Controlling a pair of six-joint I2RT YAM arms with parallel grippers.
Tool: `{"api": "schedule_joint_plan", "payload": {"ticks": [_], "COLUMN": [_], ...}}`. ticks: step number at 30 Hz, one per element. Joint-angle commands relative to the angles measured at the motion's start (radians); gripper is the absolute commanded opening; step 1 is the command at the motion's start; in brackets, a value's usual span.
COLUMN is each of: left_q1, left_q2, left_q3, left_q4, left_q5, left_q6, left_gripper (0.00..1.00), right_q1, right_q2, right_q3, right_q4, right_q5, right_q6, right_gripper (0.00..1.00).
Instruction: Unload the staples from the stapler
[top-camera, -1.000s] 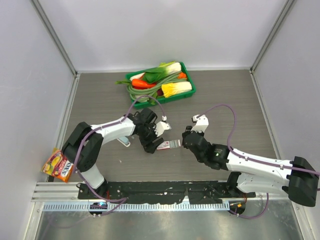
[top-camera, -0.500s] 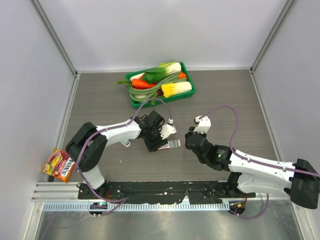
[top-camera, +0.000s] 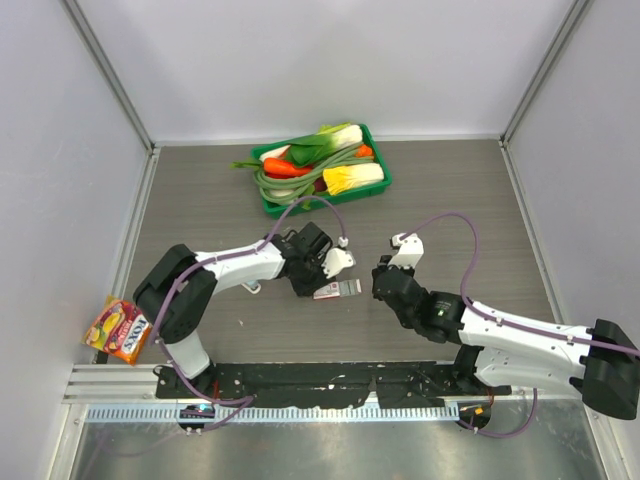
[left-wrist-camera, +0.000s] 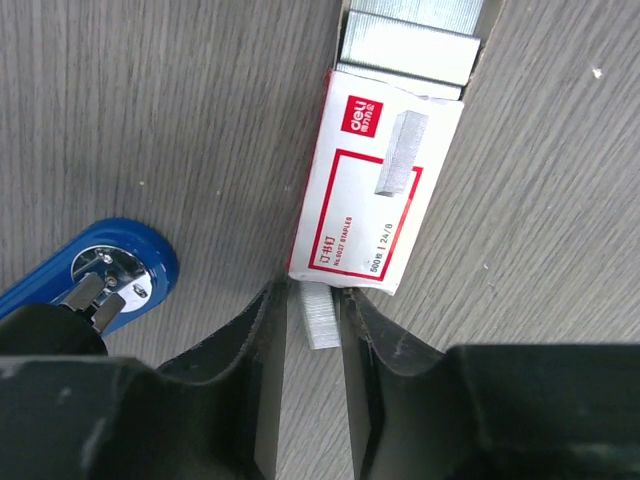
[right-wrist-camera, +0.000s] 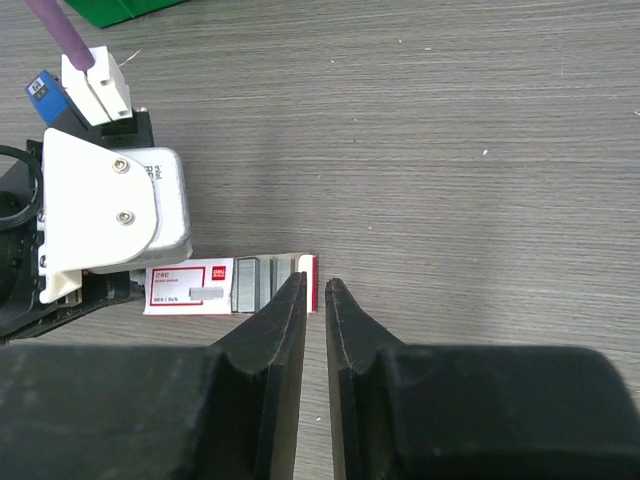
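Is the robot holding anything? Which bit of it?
Left fingers flank the staples by the strip's long sides; whether they pinch it yet cannot be told. Right fingers are shut, holding nothing.

Top cam overhead; wrist cams close, share staple box (left-wrist-camera: 375, 190).

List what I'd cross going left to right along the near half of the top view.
snack packet → left gripper → red-and-white staple box → right gripper
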Motion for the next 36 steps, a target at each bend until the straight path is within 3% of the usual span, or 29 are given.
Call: {"api": "schedule_joint_plan", "payload": {"ticks": [1,9,19,22,27,33,36], "left_q1": [-0.022,-0.021,0.088,0.145,0.261,0.372,0.395], "left_q2": [0.027,-0.034,-0.135,-0.181,-0.258,-0.276,-0.287], "left_q3": [-0.026,0.052,0.313,0.4,0.413,0.318,0.235], "left_q4": [-0.054,-0.153,-0.352,-0.375,-0.233,0.048,0.272], "left_q5": [0.057,0.071,0.203,0.316,0.624,0.969,1.039], "left_q6": [-0.037,-0.025,-0.045,-0.083,-0.234,-0.591,-0.812], "left_gripper": [0.28,0.03,0.01,0.01,0.01,0.0,0.0], "right_q1": [-0.002,-0.002,-0.01,-0.018,-0.05,-0.09,-0.126], "right_q2": [-0.024,-0.015,-0.043,-0.056,-0.081,-0.105,-0.098], "right_q3": [0.003,0.023,0.054,0.052,0.049,0.032,0.021], "right_q4": [0.026,0.035,0.075,0.126,0.29,0.521,0.633], "right_q5": [0.035,0.037,0.005,-0.045,-0.187,-0.423,-0.526], "right_q6": [0.02,0.009,-0.009,-0.023,-0.035,-0.042,0.007], "right_gripper": [0.19,0.18,0.2,0.28,0.41,0.5,0.52]}}
